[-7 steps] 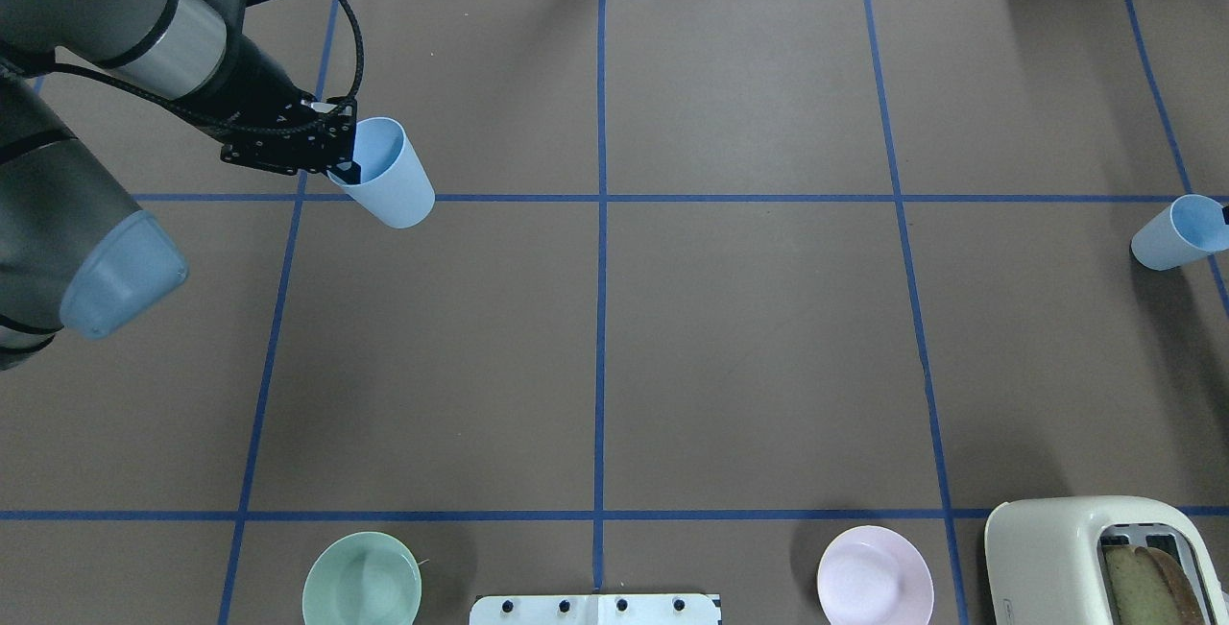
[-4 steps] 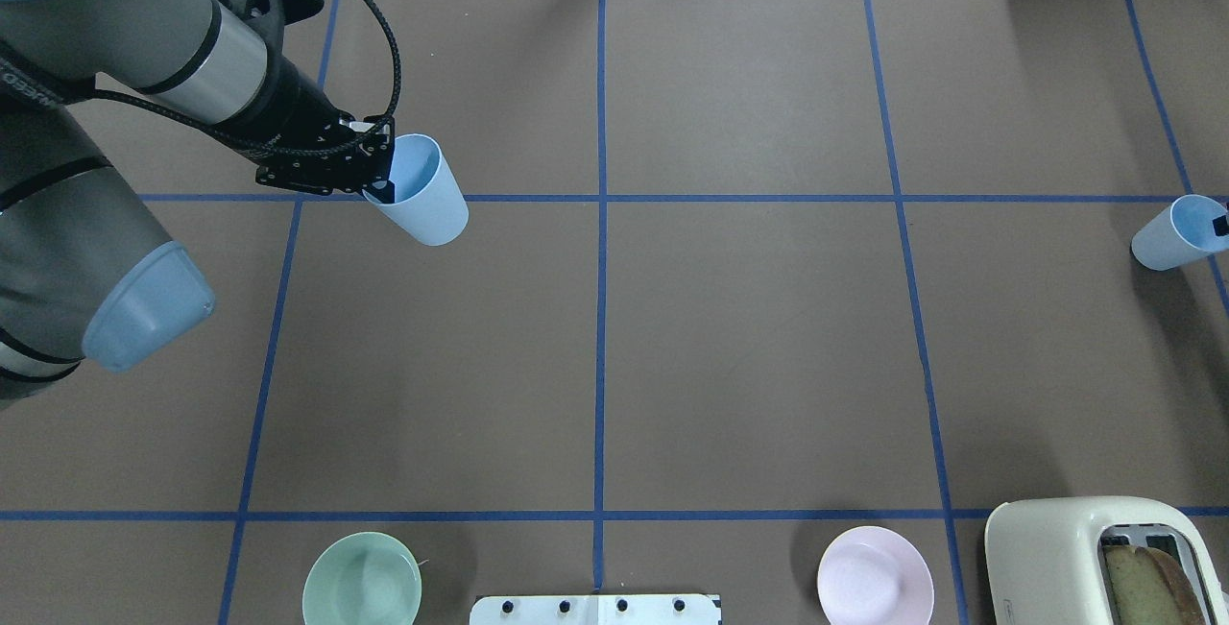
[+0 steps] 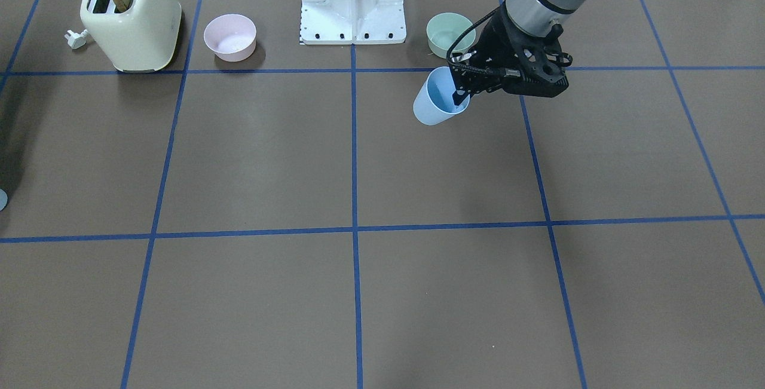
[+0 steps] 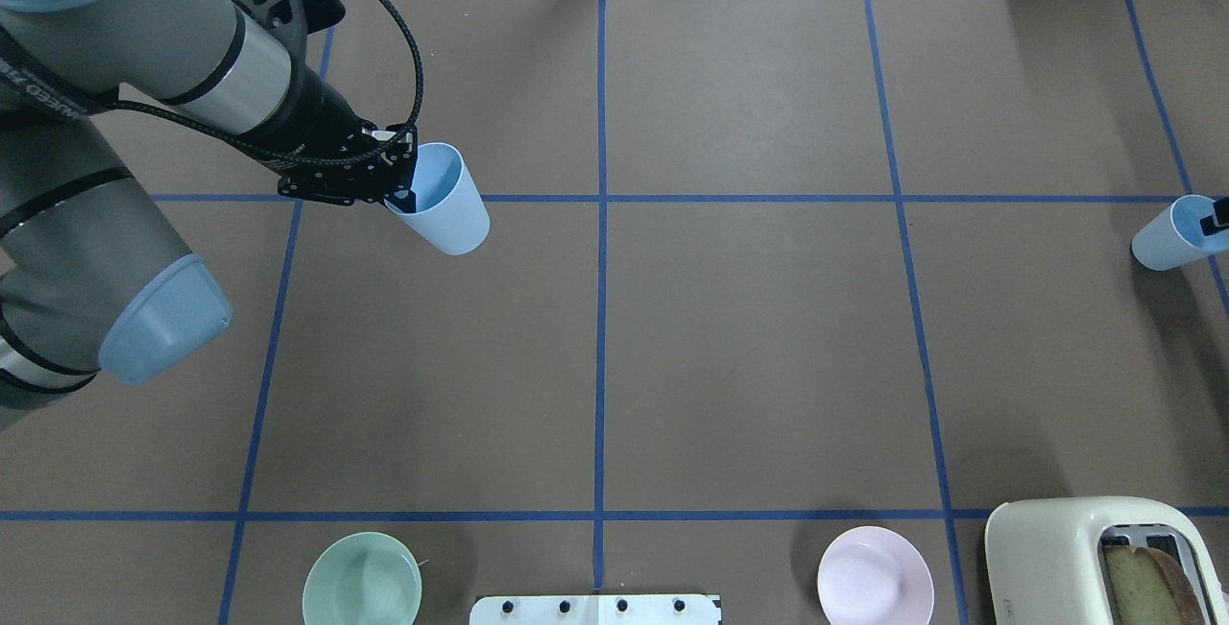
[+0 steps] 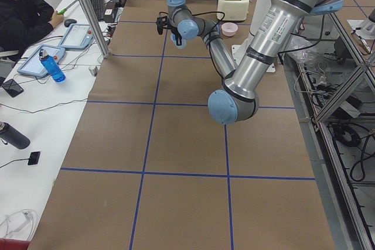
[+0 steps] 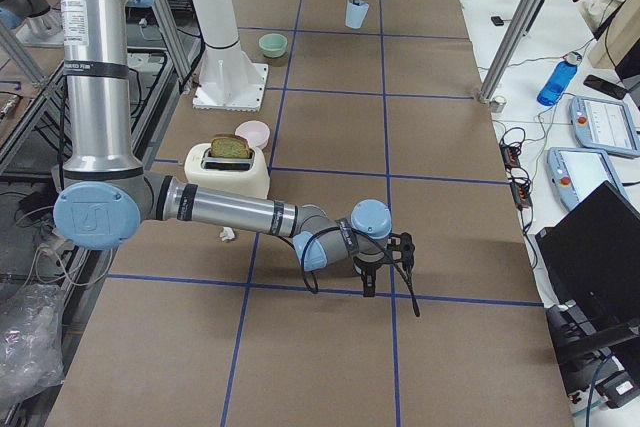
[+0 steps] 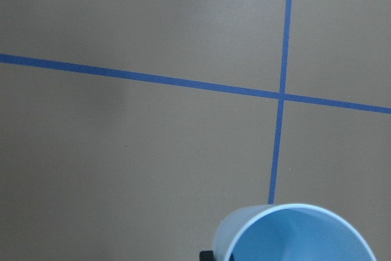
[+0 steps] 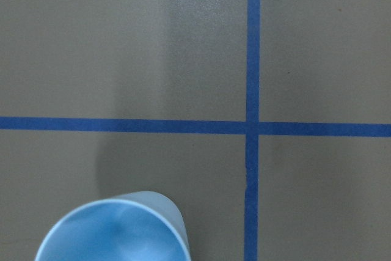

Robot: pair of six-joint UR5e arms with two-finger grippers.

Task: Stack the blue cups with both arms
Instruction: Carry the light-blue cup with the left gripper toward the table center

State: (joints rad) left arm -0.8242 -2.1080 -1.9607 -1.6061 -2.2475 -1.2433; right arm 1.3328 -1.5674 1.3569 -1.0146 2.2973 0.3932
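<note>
My left gripper is shut on the rim of one pale blue cup, with one finger inside it. It holds the cup above the table's left half, beside a blue tape crossing. This cup also shows in the front view and at the bottom of the left wrist view. The second blue cup is at the far right edge. A black finger of my right gripper is at its rim, the gripper open. The right wrist view shows this cup's mouth.
A cream toaster with bread stands at the near right. A pink bowl and a mint-green bowl flank the white pedestal. The brown table carries a grid of blue tape.
My left arm has carried its blue cup to the right and slightly nearer the robot. The right cup has stayed almost in place at the right edge.
</note>
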